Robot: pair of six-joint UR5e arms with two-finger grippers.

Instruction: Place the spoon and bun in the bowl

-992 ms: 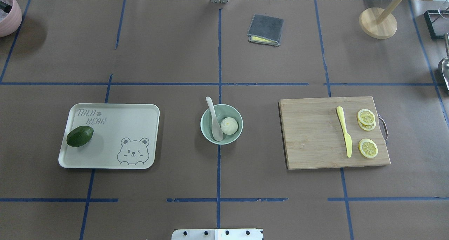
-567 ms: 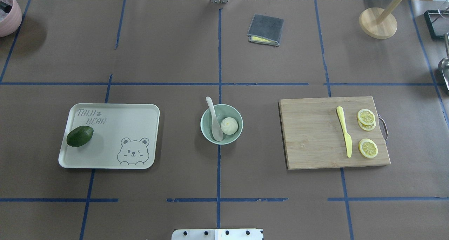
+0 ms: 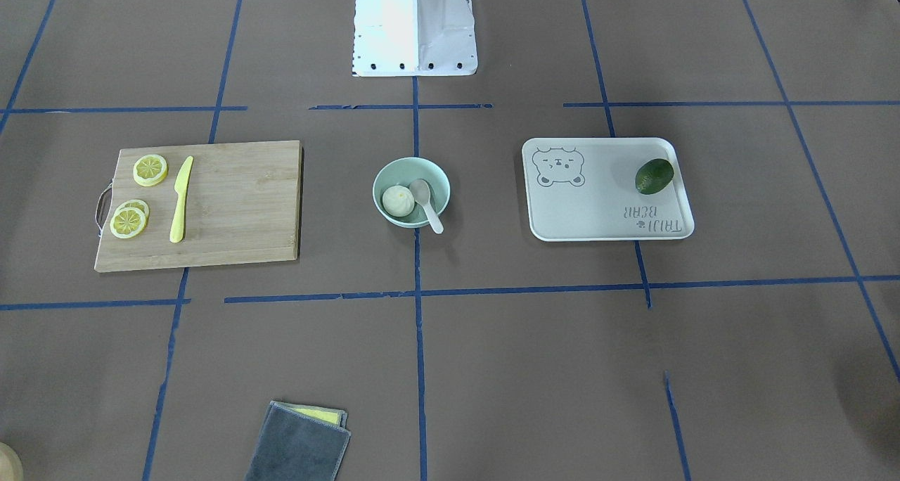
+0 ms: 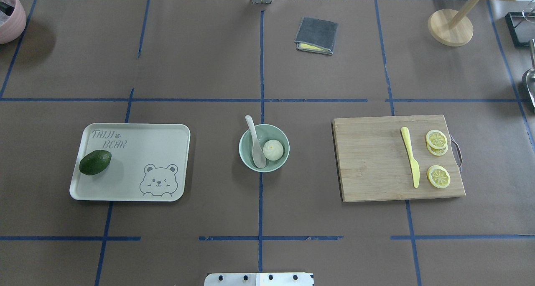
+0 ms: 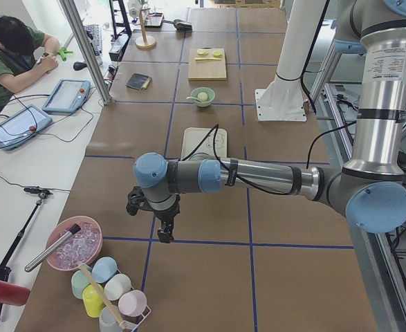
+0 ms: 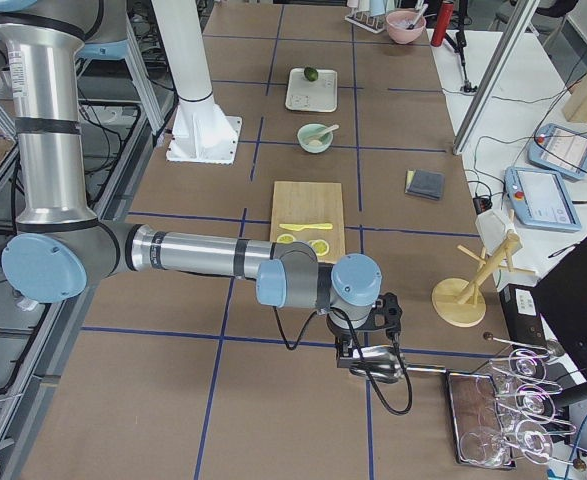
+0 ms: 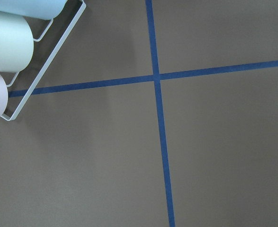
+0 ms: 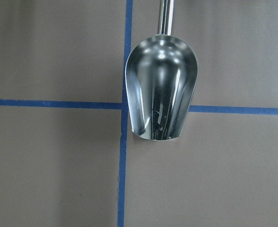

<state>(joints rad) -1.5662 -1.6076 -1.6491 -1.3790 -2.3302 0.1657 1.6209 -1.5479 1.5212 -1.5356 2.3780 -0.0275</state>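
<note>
The mint-green bowl (image 4: 273, 131) stands at the table's middle. The off-white spoon (image 4: 255, 144) lies in it, scoop down inside and handle leaning over the far-left rim. The white bun (image 4: 273, 149) sits in the bowl beside the scoop. The front view shows the same bowl (image 3: 436, 175), bun (image 3: 398, 201) and spoon (image 3: 425, 200). My left gripper (image 5: 162, 232) hangs over the table's left end, far from the bowl. My right gripper (image 6: 358, 355) hangs over the right end. Both show only in side views, and both are open.
A white bear-print tray (image 4: 138, 160) with a dark green avocado (image 4: 95, 162) lies left of the bowl. A cutting board (image 4: 376, 160) with a yellow knife (image 4: 410, 156) and lemon slices (image 4: 438, 176) lies right. A metal scoop (image 8: 161, 90) is under the right wrist, a cup rack (image 7: 39, 61) under the left.
</note>
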